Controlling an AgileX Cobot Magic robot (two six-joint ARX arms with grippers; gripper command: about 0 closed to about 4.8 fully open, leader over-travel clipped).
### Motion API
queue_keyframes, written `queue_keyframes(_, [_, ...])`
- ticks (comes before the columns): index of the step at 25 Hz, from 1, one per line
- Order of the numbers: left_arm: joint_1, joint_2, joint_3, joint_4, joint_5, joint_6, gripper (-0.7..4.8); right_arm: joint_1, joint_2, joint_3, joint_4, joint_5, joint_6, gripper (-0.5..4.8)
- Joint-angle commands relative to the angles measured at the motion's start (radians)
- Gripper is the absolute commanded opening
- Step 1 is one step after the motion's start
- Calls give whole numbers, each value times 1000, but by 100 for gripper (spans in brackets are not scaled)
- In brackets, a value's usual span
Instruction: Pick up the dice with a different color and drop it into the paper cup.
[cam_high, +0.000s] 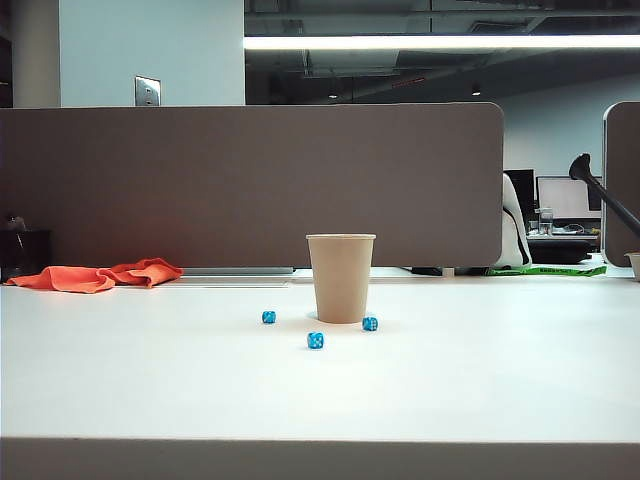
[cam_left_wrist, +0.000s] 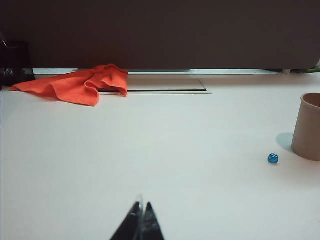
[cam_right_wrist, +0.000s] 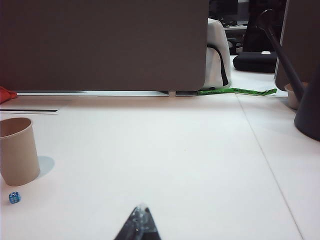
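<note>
Exterior view: the paper cup (cam_high: 341, 277) is standing upright mid-table with 3 blue dice (cam_high: 315, 341) lying around its base; no orange die is showing, so it may already be sitting inside the cup, or behind it.

Left wrist view: the left gripper (cam_left_wrist: 141, 220) is hovering clenched and empty, well apart from the cup.

Right wrist view: the right gripper (cam_right_wrist: 140, 222) is likewise looking pinched shut, empty. Such a die would likely be light, hard and slippery, best pinched on opposite flat faces.

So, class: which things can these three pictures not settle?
- Orange die: in no view; the paper cup may hide it.
- Blue dice: pips too small to count.
- Left gripper and right gripper: absent from the exterior view; cut off in wrist views, tips together.
</note>
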Motion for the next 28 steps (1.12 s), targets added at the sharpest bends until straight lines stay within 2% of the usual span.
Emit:
queue_keyframes(1, [1,1,3,45,17,0,-5,0,-1,-2,11,3,0,-1])
queue_keyframes(11, [1,1,3,45,16,0,-5,0,-1,-2,9,-2,1,-1])
queue_keyframes(17, [1,1,3,45,16,0,-6,-1,-1,-2,-27,66,1,-1])
queue_keyframes(28, [1,1,3,45,16,0,-5,0,-1,-2,-63,66,0,-1])
